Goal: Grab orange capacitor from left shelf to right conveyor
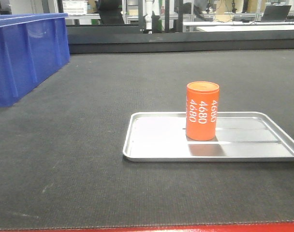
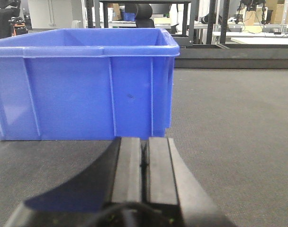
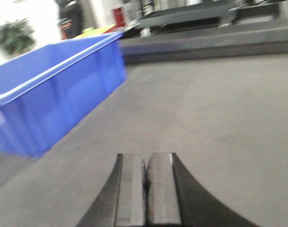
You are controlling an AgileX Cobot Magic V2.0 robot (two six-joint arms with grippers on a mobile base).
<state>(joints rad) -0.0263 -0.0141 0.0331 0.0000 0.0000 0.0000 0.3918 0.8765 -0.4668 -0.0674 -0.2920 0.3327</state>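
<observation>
The orange capacitor (image 1: 202, 110) stands upright in a shallow silver tray (image 1: 152, 145) that lies on the dark-grey conveyor belt (image 1: 89, 145), whose red front edge (image 1: 185, 227) shows at the bottom. No gripper shows in the front view. My left gripper (image 2: 144, 142) is shut and empty, low over the belt (image 2: 229, 118), facing a blue bin (image 2: 82, 85). My right gripper (image 3: 146, 158) is shut and empty above the belt (image 3: 205, 109). The left shelf is out of view. The capacitor does not show in either wrist view.
A blue plastic bin (image 1: 26, 53) stands on the belt at the far left; it also shows at the left of the right wrist view (image 3: 49, 99). A dark frame rail (image 1: 185, 43) bounds the belt's far side.
</observation>
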